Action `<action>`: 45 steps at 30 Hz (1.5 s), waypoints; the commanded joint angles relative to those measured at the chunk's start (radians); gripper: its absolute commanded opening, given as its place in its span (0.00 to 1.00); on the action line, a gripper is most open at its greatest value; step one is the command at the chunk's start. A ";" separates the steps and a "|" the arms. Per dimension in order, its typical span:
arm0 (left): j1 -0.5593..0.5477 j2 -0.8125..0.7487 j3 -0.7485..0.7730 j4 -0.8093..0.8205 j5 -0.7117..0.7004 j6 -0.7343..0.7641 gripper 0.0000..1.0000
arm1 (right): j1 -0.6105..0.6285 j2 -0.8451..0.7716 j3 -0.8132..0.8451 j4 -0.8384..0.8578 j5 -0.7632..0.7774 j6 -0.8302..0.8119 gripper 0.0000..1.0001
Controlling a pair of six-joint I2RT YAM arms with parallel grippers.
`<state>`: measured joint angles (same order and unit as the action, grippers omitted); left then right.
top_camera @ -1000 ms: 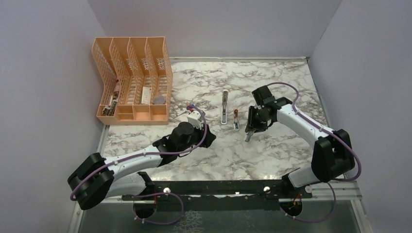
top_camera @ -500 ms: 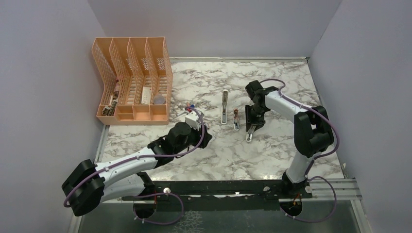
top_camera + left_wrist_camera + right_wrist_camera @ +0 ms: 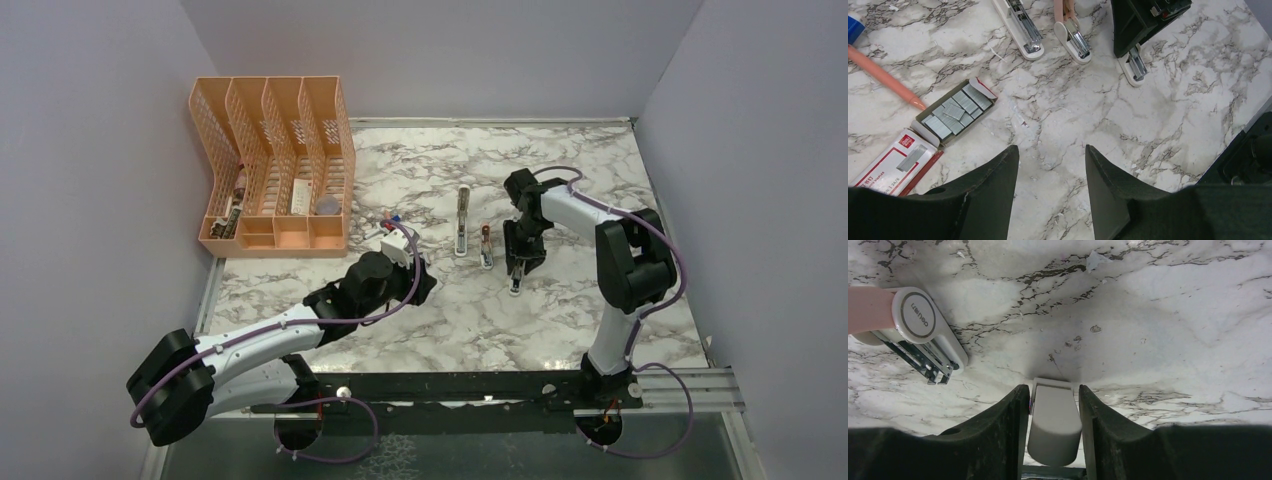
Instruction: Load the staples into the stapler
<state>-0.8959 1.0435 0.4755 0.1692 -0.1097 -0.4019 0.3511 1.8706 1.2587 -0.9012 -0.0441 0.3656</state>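
The left fingers [image 3: 983,200] partly cover the staple box [image 3: 890,167].

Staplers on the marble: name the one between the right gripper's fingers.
The small white stapler, rightmost of three; the pink-and-white stapler and long white stapler lie free.

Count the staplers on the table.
3: a slim white stapler leftmost, a pink-and-white stapler beside it, a third stapler inside the right claw. The organizer may hide others.

Staples' box sleeve [image 3: 893,167], red and white: carrying the brand "deli" at one corner and showing small print ending "24/6" along its lower edge.
Pink stapler [image 3: 913,320]: displaying "deli" on its round white end cap, upside down.
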 commanded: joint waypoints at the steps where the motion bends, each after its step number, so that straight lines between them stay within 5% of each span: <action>1: 0.002 -0.015 0.007 -0.003 -0.007 0.012 0.52 | -0.007 0.020 0.025 -0.009 0.037 -0.014 0.47; 9: 0.003 -0.011 0.023 -0.020 -0.019 0.004 0.53 | -0.006 -0.033 0.024 -0.005 0.040 0.003 0.55; 19: 0.003 -0.048 0.099 -0.120 -0.107 -0.049 0.57 | -0.005 -0.312 0.008 0.004 0.147 0.047 0.57; 30: 0.003 -0.134 0.354 -0.438 -0.387 0.001 0.71 | 0.115 -0.549 -0.056 0.310 -0.056 0.035 0.52; 39: 0.004 -0.167 0.567 -0.584 -0.606 0.203 0.86 | 0.330 -0.335 0.035 0.433 0.057 0.040 0.52; 45: 0.006 -0.228 0.481 -0.513 -0.730 0.233 0.97 | 0.420 -0.064 0.237 0.391 0.193 0.080 0.52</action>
<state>-0.8959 0.8543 1.0092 -0.3397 -0.7021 -0.2153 0.7357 1.6909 1.3857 -0.5228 0.0391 0.4107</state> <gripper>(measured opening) 0.951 0.518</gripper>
